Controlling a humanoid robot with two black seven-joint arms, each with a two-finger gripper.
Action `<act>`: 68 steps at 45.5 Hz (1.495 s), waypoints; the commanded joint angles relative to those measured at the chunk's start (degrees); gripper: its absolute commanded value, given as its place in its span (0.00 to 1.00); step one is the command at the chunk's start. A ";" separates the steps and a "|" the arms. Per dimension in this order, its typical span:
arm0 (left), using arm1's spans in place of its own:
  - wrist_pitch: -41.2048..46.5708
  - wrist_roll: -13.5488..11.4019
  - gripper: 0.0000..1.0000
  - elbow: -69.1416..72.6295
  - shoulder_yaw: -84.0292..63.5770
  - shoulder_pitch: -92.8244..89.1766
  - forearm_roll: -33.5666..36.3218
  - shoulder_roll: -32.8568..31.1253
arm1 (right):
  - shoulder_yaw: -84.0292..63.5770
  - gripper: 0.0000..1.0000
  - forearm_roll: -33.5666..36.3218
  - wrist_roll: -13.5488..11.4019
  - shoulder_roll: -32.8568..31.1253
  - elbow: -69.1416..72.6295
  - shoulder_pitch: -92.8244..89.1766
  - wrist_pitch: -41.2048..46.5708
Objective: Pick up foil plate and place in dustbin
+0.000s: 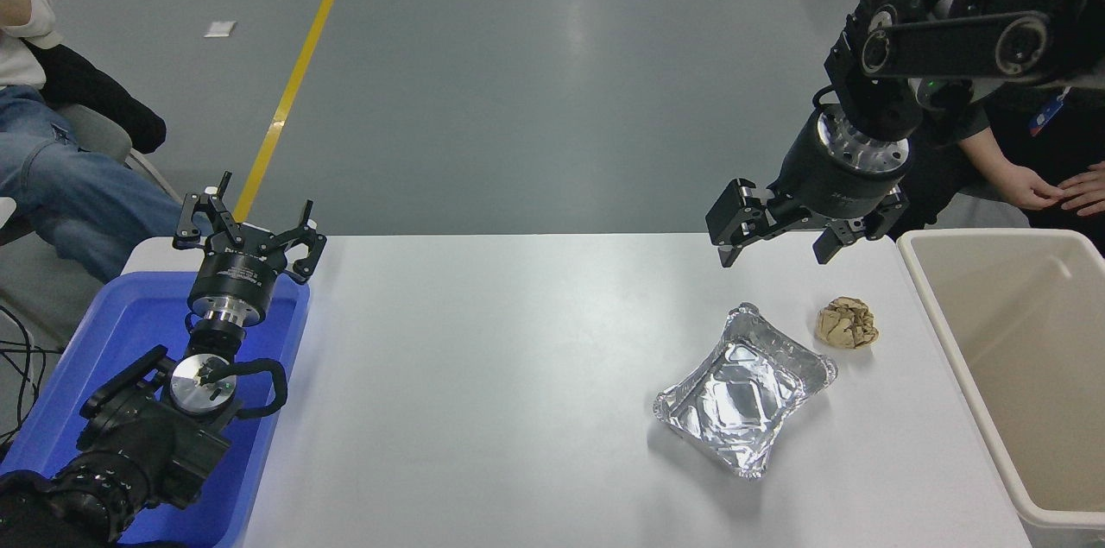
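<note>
Two black arms reached over the white counter [518, 375]. The foil plate [744, 393] lay flat on the counter's right half, open side up and turned at a slant, nothing touching it. Just beyond its far right corner sat a small crumpled brown paper ball [847, 324], apart from the plate. The dustbin [950, 341] stood at the counter's right edge, near the plate but not touching it, and only bare cream walls showed inside.

The right gripper [781, 253] hung in the air above the counter's far edge, beyond the plate and the paper ball, with its jaws spread apart and nothing between them. The left gripper [250, 229] was parked at the lower left over a blue tray [112, 341], its jaws likewise spread and holding nothing.

A person in jeans [60, 177] sat at the far left. Another person's hands [1057, 187] rested behind the dustbin at the far right.
</note>
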 commanded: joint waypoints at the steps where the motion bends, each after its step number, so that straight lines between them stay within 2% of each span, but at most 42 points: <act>1: 0.00 0.00 0.99 0.01 -0.01 0.00 0.00 -0.07 | 0.18 1.00 0.20 0.00 0.68 -1.03 -0.70 0.00; 46: 0.09 0.00 0.99 0.01 0.07 0.00 0.00 0.02 | 0.26 1.00 0.20 0.00 0.15 -7.98 -5.70 0.00; 59: 0.00 0.00 0.99 -0.08 0.07 0.00 0.00 0.02 | 1.14 1.00 0.29 0.17 -4.85 -9.91 -8.26 0.00; 68: 0.00 0.00 0.99 0.01 0.07 0.00 0.00 0.02 | -1.14 1.00 -0.41 0.17 -6.00 -9.21 -7.21 0.00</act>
